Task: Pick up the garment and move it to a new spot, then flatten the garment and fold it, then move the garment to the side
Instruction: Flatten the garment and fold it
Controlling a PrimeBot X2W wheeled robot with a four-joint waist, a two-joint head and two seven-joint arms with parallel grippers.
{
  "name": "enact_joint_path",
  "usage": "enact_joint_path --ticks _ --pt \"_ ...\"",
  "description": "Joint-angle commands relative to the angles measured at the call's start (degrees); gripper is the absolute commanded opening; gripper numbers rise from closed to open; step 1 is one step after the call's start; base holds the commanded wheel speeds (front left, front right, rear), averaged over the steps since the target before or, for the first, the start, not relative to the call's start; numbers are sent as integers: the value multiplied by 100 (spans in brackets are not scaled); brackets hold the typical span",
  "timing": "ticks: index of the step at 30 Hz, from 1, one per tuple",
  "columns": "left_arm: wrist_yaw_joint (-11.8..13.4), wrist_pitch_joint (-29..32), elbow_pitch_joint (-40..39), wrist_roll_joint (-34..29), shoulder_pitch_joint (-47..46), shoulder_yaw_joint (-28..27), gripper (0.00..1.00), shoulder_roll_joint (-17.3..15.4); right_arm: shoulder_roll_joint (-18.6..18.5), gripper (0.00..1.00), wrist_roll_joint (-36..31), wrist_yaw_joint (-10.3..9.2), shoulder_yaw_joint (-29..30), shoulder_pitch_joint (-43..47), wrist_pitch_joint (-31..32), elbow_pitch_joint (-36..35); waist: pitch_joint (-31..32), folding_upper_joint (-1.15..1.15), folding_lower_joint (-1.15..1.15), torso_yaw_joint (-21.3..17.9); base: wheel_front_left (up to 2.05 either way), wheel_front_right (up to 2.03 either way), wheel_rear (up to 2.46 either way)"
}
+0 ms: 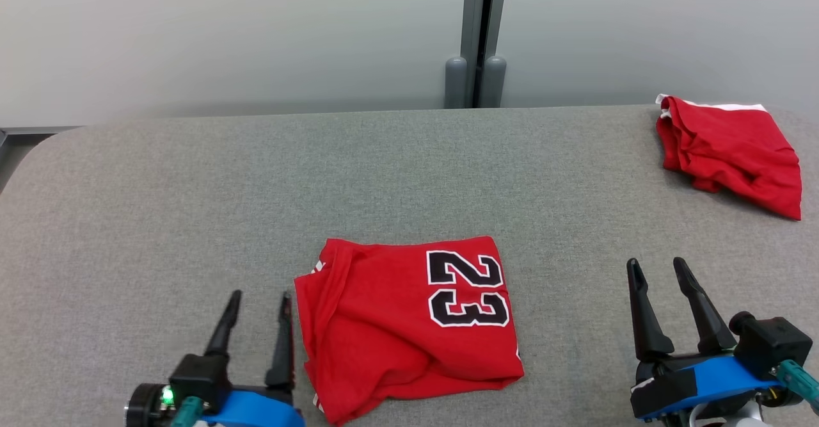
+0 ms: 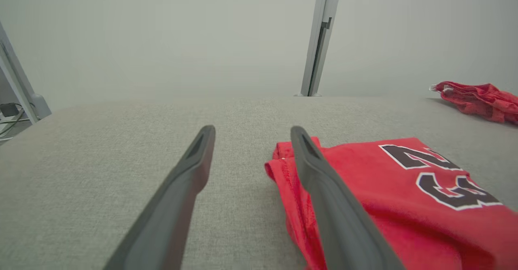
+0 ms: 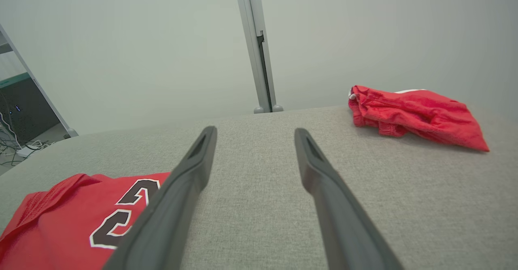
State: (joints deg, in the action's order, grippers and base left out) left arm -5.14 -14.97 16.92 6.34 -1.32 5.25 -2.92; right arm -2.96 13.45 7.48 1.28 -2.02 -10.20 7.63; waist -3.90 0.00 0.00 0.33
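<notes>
**Open-jawed left gripper (image 1: 261,294) and right gripper (image 1: 656,262), folded jersey (image 1: 409,324) between them**

So both claws are spread wide and holding nothing at all. They are raised above the near edge of the grey table (image 1: 192,190), fingers pointing away from the robot.

The left one is moving just beside the jersey's left edge. In the left wrist view its inner finger (image 2: 323,189) overlaps the red hem, but it's above the cloth, not touching it. The right one hangs over bare table, well apart from the jersey's right side.

The jersey itself is red and folded into a rough rectangle, lying near the front middle of the table. A black 23 with white outline faces up on its right half, turned sideways from the head camera. The left side and the bottom edge look a bit rumpled, not crisp.

Another red garment (image 1: 729,152) with white trim lies bunched at the far right corner, well away from everything. Behind the table stands a pale wall with a grey post (image 1: 477,36).
</notes>
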Motion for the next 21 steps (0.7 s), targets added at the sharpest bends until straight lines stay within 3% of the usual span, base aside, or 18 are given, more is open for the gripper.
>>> enact_joint_path --ticks 1,13,21 --pt "-48 15 52 -6 28 133 100 4 8 100 27 3 -2 77 -9 9 -6 0 0 2 0 0 0" --pt "-187 280 586 96 236 927 100 -1 8 100 30 3 -32 -7 -38 100 -108 0 0 6 0 0 0" --pt "-205 267 806 159 370 1120 100 -18 8 100 2 4 -9 -62 -66 145 -175 0 0 -6 0 0 0"
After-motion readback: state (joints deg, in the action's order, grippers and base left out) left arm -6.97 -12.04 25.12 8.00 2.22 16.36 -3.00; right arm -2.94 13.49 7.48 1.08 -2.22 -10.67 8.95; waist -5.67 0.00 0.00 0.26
